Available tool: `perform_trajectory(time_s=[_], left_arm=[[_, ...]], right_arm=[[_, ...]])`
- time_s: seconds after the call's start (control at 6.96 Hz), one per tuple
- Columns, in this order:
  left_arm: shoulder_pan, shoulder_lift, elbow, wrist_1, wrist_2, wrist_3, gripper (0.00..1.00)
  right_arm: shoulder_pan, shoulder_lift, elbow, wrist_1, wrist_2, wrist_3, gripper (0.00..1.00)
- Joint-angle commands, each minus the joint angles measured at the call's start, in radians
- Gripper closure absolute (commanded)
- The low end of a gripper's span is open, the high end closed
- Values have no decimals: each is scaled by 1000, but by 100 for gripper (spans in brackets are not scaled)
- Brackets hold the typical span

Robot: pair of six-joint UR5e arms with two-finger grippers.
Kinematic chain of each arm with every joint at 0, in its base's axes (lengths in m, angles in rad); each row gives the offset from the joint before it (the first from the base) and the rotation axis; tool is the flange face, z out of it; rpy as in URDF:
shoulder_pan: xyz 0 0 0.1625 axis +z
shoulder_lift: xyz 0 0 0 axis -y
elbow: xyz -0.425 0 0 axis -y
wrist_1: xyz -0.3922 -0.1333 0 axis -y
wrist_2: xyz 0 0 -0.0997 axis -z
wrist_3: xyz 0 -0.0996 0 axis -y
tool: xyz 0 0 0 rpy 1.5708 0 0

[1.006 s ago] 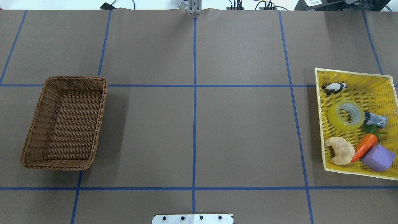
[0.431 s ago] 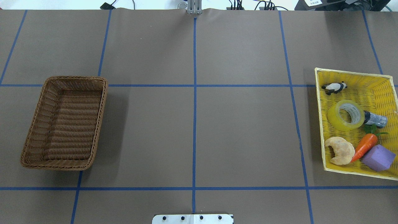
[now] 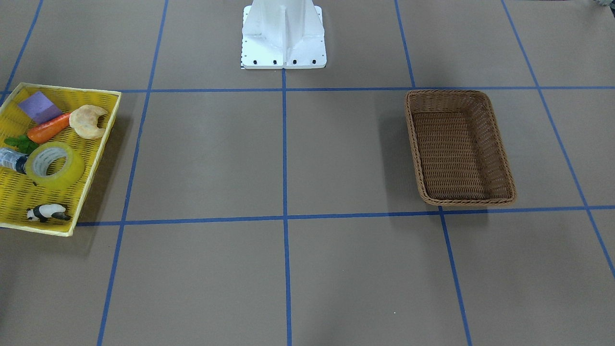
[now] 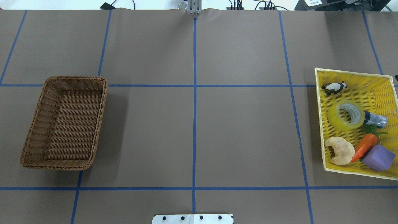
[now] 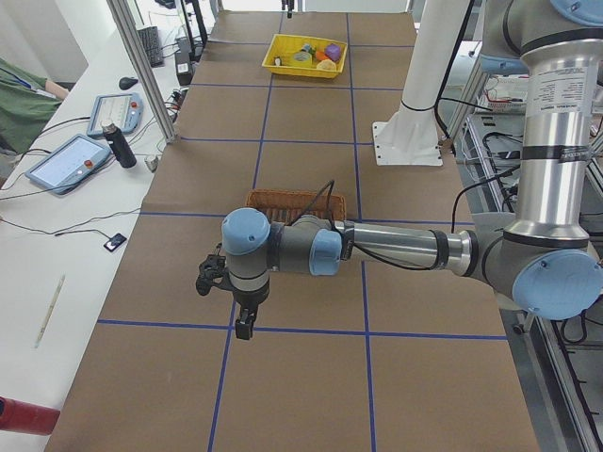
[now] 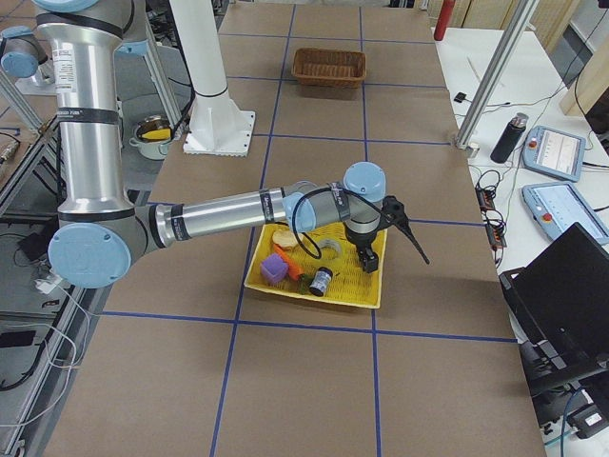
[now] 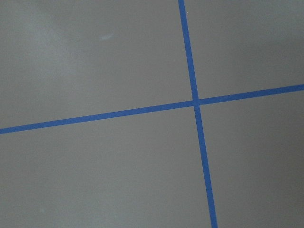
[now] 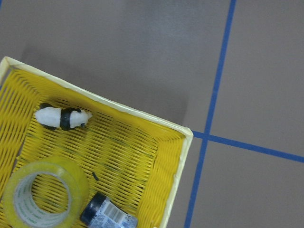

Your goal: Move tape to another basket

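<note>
The tape (image 4: pixel 335 119), a yellow translucent roll with a whitish core, lies in the yellow mesh tray (image 4: pixel 351 72) at the table's right; it also shows in the front view (image 3: pixel 68 175) and the right wrist view (image 8: pixel 79 186). The brown wicker basket (image 4: pixel 74 78) sits empty at the left, also in the front view (image 3: pixel 459 144). My right gripper (image 6: pixel 360 252) hangs over the tray's far outer corner, beyond the tape (image 6: pixel 329 249); I cannot tell whether it is open. My left gripper (image 5: pixel 224 306) hangs over bare table beyond the basket (image 5: pixel 283 199); its state is unclear.
In the tray with the tape lie a panda figure (image 4: pixel 334 87), a small bottle (image 4: pixel 376 119) touching the roll, a carrot (image 4: pixel 364 147), a croissant (image 4: pixel 340 150) and a purple block (image 4: pixel 378 157). The white robot base (image 3: pixel 283 33) stands mid-table at the near edge.
A small dark tip has come into the overhead view at the right edge, by the tray's far corner. The objects have not moved.
</note>
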Motion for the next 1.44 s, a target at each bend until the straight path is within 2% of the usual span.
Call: perform_trajectory(time_s=[0.0, 0.43, 0.86, 1.29], left_arm=[[3, -8, 20, 5, 0, -33, 2], [6, -7, 34, -1, -3, -63, 2], [6, -8, 33, -2, -3, -63, 2], [6, -8, 32, -2, -3, -63, 2]], right_arm=[[-85, -1, -2, 19, 5, -12, 0], [-204, 21, -30, 21, -17, -13, 0], [-250, 44, -68, 22, -56, -18, 0], [-276, 57, -200, 143, -64, -17, 0]])
